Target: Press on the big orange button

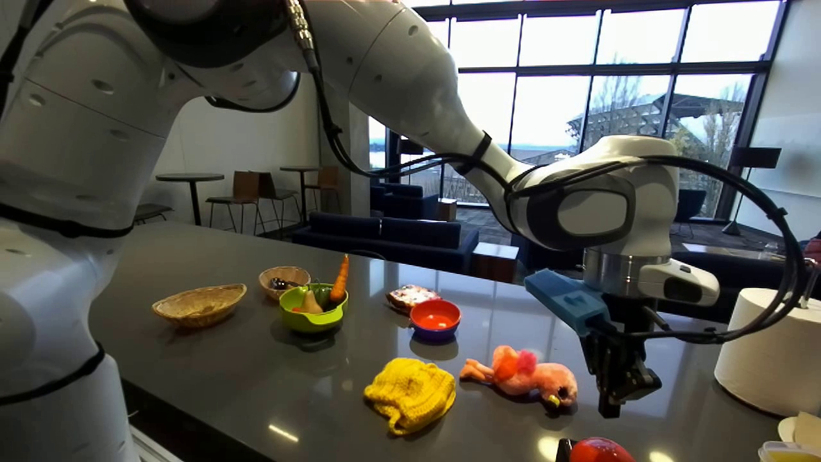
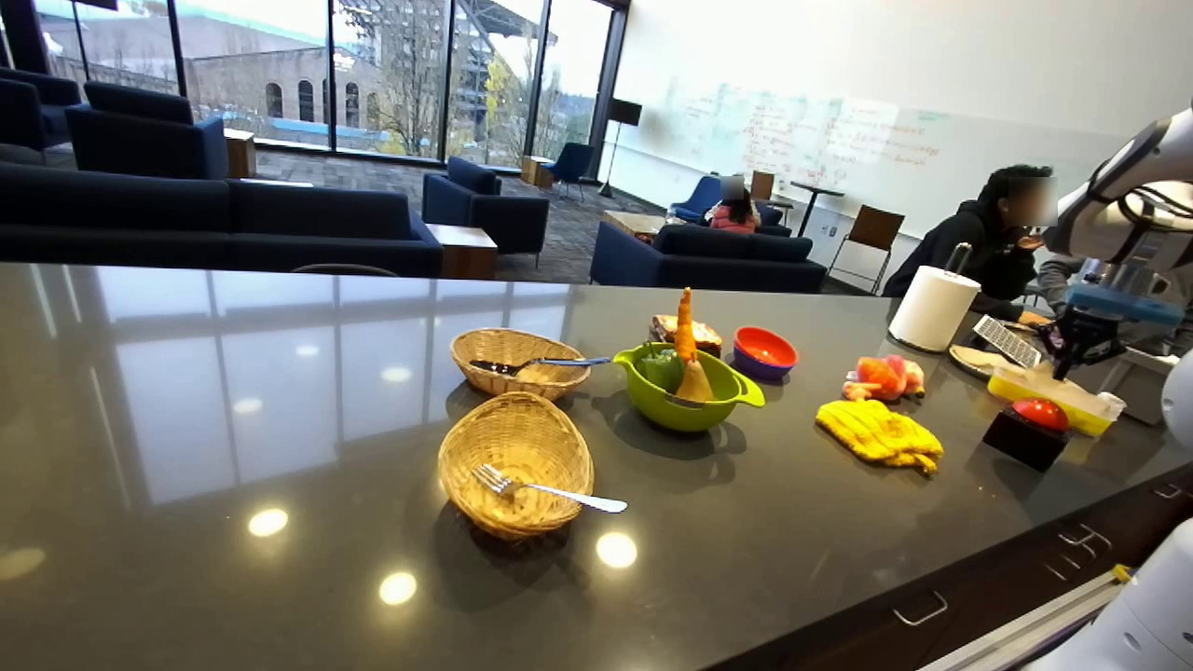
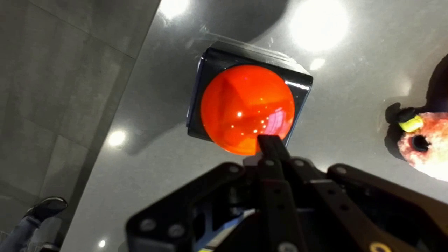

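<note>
The big orange button is a glossy red-orange dome on a black square base. It shows at the bottom edge of an exterior view (image 1: 600, 450), partly cut off, and whole on the counter in an exterior view (image 2: 1041, 413). In the wrist view the button (image 3: 245, 105) fills the upper middle. My gripper (image 1: 609, 407) points down above the counter, with a gap between its tips and the dome. In the wrist view the gripper's fingertips (image 3: 273, 145) are together with nothing between them, and they overlap the dome's lower right edge. The gripper also shows above the button (image 2: 1062, 371).
A pink-orange plush bird (image 1: 529, 378) and a yellow knit cloth (image 1: 410, 394) lie near the button. A paper towel roll (image 1: 766, 353) stands beyond. A yellow container (image 2: 1086, 405) sits beside the button. A green bowl (image 2: 685, 410), a red dish (image 2: 766, 352) and baskets stand farther off.
</note>
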Available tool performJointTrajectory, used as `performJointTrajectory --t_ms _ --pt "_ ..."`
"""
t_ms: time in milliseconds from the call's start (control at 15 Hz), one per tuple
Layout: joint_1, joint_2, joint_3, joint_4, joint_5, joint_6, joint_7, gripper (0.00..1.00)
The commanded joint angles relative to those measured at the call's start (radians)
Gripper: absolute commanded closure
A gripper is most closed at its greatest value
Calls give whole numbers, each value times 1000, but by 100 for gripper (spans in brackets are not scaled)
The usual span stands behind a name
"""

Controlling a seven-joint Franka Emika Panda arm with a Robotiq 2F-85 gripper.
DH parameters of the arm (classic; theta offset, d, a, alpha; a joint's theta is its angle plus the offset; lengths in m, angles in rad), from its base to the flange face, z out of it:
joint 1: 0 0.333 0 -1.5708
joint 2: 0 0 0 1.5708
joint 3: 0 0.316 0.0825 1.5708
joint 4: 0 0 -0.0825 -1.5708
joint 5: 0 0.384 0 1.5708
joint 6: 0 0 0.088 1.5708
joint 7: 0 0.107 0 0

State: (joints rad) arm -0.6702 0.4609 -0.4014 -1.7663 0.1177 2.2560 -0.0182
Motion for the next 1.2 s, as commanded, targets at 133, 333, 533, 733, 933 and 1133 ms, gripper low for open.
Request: performJointTrajectory --t_ms 133,333,533,733,933,1133 --pt "-17 31 -3 19 -10 -4 42 100" --pt "-22 51 1 21 -3 -2 53 100" --pt "-29 80 11 30 9 -7 55 100" --pt "-33 108 20 38 15 -11 58 100" --pt "-36 127 30 60 23 -14 58 100" --pt "-38 125 38 69 31 -17 53 100"
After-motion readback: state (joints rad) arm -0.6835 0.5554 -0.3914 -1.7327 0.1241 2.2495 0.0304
